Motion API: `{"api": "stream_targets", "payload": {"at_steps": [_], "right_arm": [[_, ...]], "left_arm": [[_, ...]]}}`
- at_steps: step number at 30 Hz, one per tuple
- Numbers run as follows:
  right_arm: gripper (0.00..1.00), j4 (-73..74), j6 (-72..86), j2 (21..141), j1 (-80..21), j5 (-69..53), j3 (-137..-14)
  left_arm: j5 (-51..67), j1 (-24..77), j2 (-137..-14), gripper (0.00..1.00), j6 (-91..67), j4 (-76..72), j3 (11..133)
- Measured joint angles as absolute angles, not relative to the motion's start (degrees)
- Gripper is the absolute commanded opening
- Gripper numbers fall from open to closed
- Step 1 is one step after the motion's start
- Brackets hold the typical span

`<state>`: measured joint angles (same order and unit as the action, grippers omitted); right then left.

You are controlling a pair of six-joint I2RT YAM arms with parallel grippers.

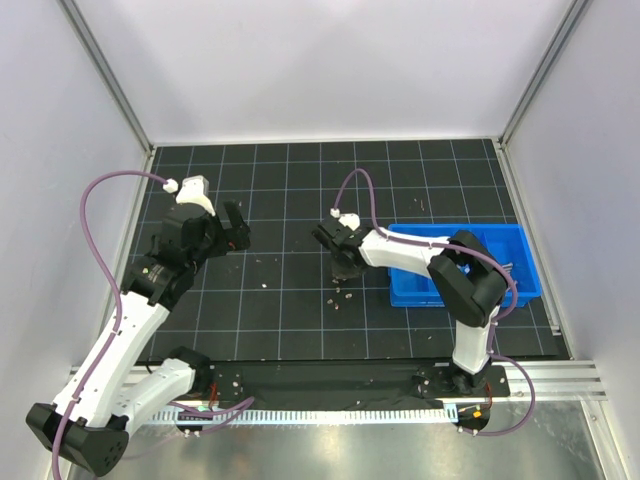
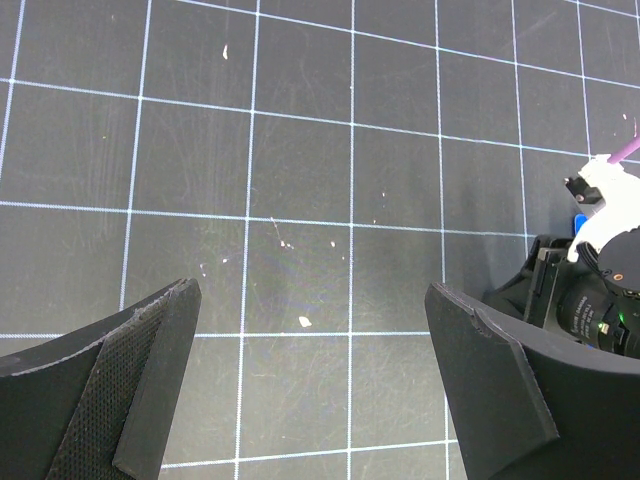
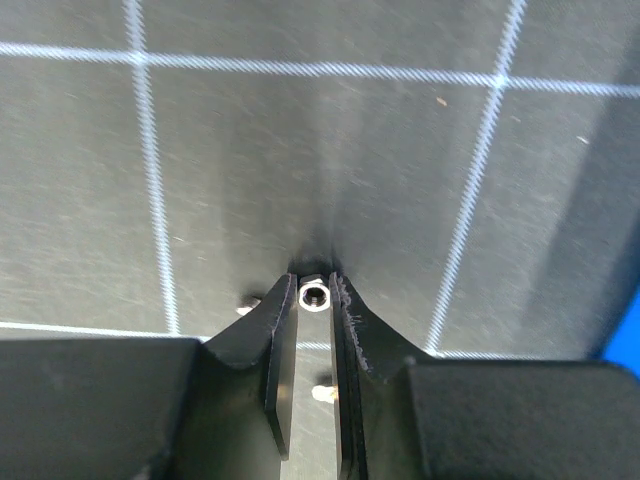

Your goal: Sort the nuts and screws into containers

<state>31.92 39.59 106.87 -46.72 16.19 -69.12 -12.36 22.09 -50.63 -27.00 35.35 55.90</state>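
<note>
Nut pick: one small ring-shaped silvery metal nut (image 3: pixel 314 295) sits between the tips of my right gripper (image 3: pixel 313 285). The jaws are drawn almost together, and as far as the wrist view shows they are pinched on it, low over the black gridded mat with white lines (image 3: pixel 300 150). Two more pale metal bits lie close by: one (image 3: pixel 250 303) just outside one finger, another (image 3: pixel 322 392) lower in the slot between the fingers.

From the top view, that gripper stands just left of the bright blue rectangular plastic tray (image 1: pixel 410 298), which has three long compartments. My arm hides part of the tray, and its contents are too small to tell. A loose scatter of tiny screws and nuts (image 1: pixel 340 295) lies on the mat just on the near side of the gripper.

My left gripper (image 2: pixel 312 300) has its jaws wide apart above the mat. A pale squarish bit (image 2: pixel 305 321) lies between the fingers, with a thin grey sliver (image 2: pixel 275 228) just beyond it. This gripper is well apart from the right one, off to the left.
</note>
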Motion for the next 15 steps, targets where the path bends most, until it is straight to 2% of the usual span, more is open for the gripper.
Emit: {"api": "stream_targets", "payload": {"at_steps": [8, 15], "right_arm": [[0.07, 40.0, 36.5, 104.3, -42.2, 18.1, -73.2], [0.09, 42.4, 34.1, 88.2, -29.5, 20.9, -71.2]], "left_arm": [[-12.4, 22.1, -50.6, 1.00, -27.0, 35.4, 55.9], [-12.3, 22.1, -50.6, 1.00, -27.0, 35.4, 55.9]]}}
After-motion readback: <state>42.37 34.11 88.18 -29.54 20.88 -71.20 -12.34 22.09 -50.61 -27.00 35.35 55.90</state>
